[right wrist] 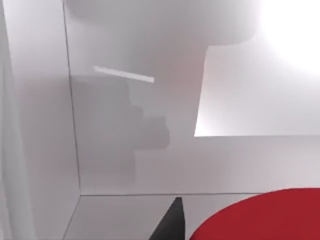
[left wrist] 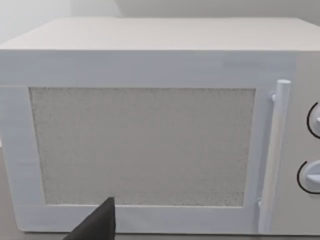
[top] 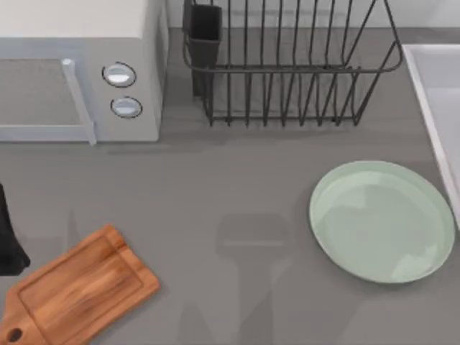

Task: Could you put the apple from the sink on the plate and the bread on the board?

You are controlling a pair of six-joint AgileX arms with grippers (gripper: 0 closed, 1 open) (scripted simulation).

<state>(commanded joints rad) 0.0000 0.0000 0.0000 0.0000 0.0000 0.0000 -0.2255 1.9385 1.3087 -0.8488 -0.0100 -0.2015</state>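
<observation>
- Grey surface [top: 237, 215], seen from above, lies bare through its middle and along its front edge, leaving broad open room between the board at the front left corner and the plate toward the right edge.
- Brown wooden board [top: 79, 287] lies tilted at the front left corner, its grooved border showing and its holed handle at the front edge; nothing rests on it.
- Pale green plate [top: 381, 219], round with a low raised rim, sits bare near the right edge, just beside the pale rim of the sink [top: 435, 93], which runs off the right edge.
- White microwave [top: 79, 68] fills the back left corner; a dark wire dish rack [top: 287, 65] stands along the back edge beside it.
- Left arm [top: 8, 241] shows as a dark shape at the left edge, above the board; its wrist camera faces the microwave door, with a dark end effector tip [left wrist: 100, 222] low in the picture. Whether it is open or closed cannot be told.
- Right wrist camera looks into the white sink basin, where the plain bright red apple [right wrist: 260, 217] looms close beside a dark end effector tip [right wrist: 170, 222]; open or closed cannot be told.
</observation>
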